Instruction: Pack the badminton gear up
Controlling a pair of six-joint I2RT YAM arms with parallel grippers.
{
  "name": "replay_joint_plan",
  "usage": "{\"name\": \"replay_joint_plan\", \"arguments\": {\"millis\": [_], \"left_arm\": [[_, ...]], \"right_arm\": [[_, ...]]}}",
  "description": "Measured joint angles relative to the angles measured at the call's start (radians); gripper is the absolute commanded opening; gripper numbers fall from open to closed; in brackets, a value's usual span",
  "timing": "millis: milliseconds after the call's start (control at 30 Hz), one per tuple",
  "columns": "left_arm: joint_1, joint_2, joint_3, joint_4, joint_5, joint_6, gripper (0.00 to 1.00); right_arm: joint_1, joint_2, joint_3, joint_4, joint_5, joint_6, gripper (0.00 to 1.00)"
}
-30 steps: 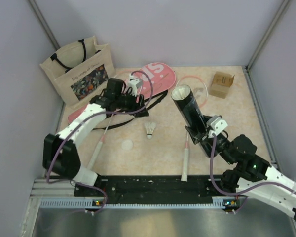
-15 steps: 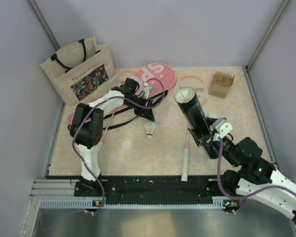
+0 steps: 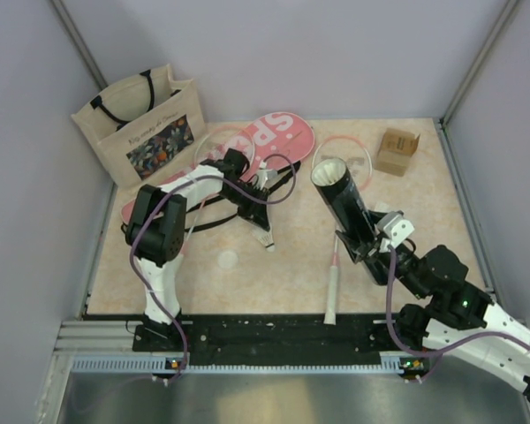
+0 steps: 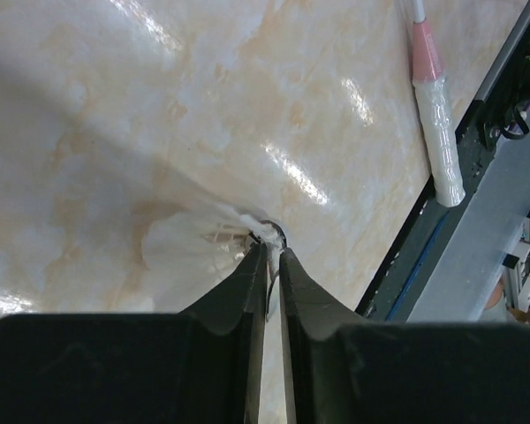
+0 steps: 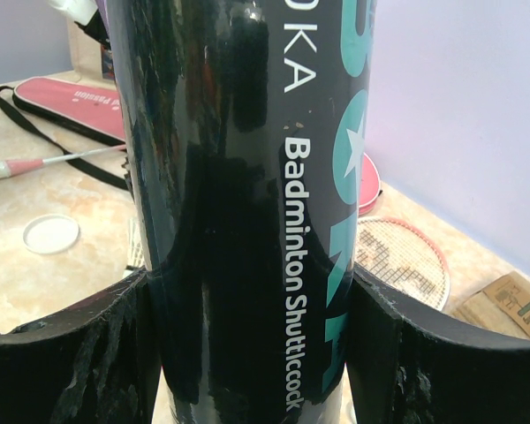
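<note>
A white feather shuttlecock [image 4: 190,254] lies on the table, and my left gripper [image 4: 270,252] is closing on its feathers. In the top view the left gripper [image 3: 267,237] covers it partly. My right gripper [image 3: 367,245] holds the dark cylindrical tube [image 3: 343,201] tilted, open mouth up and toward the back. In the right wrist view the tube [image 5: 247,177] fills the space between the fingers. One pink racket [image 3: 333,283] lies under the tube, handle toward me. The other racket's hoop [image 3: 208,141] rests on the pink SPORT cover [image 3: 283,132].
A beige tote bag [image 3: 146,124] stands at the back left. A small cardboard box [image 3: 397,150] sits back right. A white round lid [image 3: 227,259] lies near the left arm. The cover's black strap [image 3: 214,221] loops over the table.
My left arm has come down from above the cover to the shuttlecock, and its jaws are closing on it. The right arm with the tube has shifted slightly.
</note>
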Motion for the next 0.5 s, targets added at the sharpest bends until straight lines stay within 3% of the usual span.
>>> {"name": "replay_joint_plan", "arguments": {"millis": [100, 300, 500], "left_arm": [[-0.001, -0.028, -0.028, -0.019, 0.0, 0.0, 0.0], [-0.002, -0.119, -0.062, -0.037, -0.018, -0.036, 0.0], [-0.002, -0.319, -0.063, 0.012, -0.094, -0.199, 0.0]], "right_arm": [[0.0, 0.007, 0.0, 0.0, -0.005, 0.002, 0.29], [0.0, 0.01, 0.0, -0.001, -0.014, 0.01, 0.3], [0.0, 0.032, 0.0, -0.034, -0.029, 0.008, 0.3]]}}
